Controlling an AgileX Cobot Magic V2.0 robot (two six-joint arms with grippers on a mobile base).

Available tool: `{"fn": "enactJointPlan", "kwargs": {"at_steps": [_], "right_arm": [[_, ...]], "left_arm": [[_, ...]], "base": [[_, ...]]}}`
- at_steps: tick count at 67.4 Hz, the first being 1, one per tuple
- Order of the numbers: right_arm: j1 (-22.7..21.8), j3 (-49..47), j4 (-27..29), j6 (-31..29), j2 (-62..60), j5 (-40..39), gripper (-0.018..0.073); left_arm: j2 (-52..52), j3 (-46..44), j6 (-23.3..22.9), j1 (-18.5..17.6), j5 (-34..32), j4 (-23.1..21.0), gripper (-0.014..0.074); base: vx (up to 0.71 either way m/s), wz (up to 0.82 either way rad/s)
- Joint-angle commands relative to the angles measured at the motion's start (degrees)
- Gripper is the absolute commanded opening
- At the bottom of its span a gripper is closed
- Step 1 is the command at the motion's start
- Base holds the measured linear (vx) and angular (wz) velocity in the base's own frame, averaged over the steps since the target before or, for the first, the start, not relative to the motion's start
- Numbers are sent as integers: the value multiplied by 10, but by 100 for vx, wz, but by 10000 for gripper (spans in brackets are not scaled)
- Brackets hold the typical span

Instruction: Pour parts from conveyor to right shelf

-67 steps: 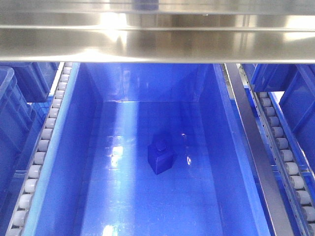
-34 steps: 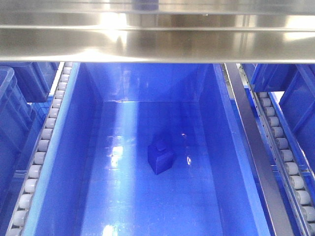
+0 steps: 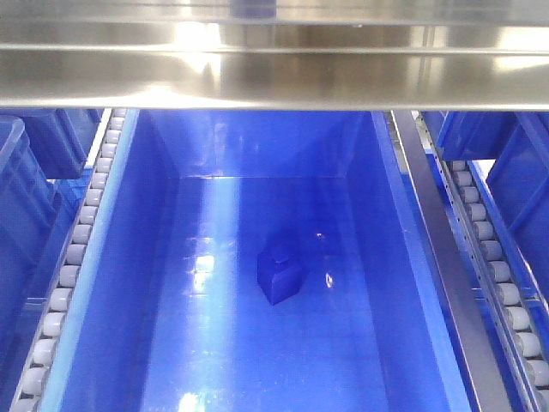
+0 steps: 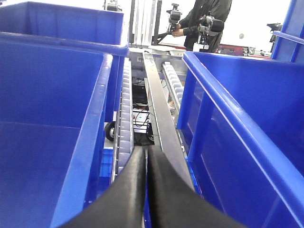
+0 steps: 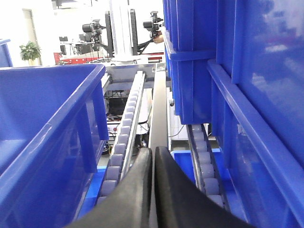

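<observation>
Beneath the steel shelf beam (image 3: 274,77), the front view looks down into one large blue bin (image 3: 129,283); a single blue part (image 3: 280,273), a small boxy piece with a raised block on top, lies on the bin floor just right of centre, touching nothing else; two roller rails (image 3: 73,257) flank that bin, one at each side, and a steel divider (image 3: 437,257) runs along its right wall; neither arm shows in this view. Only the wrist views show the tools; the left tool (image 4: 146,159) has its two black fingers pressed together over a steel rail between two blue bins; the right tool (image 5: 153,156) likewise has its fingers together, gripping nothing, above a roller track beside stacked blue bins (image 5: 199,57); a person (image 4: 206,19) stands far beyond the bin, seen in part from both wrists.
</observation>
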Motion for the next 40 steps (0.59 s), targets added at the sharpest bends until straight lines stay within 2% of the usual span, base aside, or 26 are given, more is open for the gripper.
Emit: {"fn": "enactJointPlan", "kwargs": {"at_steps": [1,9,21,40], "right_arm": [[-4,11,-13,-2,-5,-48,-8],[-4,11,-3,-30,-5,-48,-8],[-4,11,55,-81,-5,-48,-8],[-4,11,46,-75,-5,-48,-8]], "left_arm": [[-5,12,-3,-2,-43,-5,-6],[-5,12,-3,-2,-43,-5,-6],[-5,12,-3,-2,-43,-5,-6],[-5,12,-3,-2,-43,-5,-6]], "base": [[0,0],[0,0],[0,0],[0,0]]}}
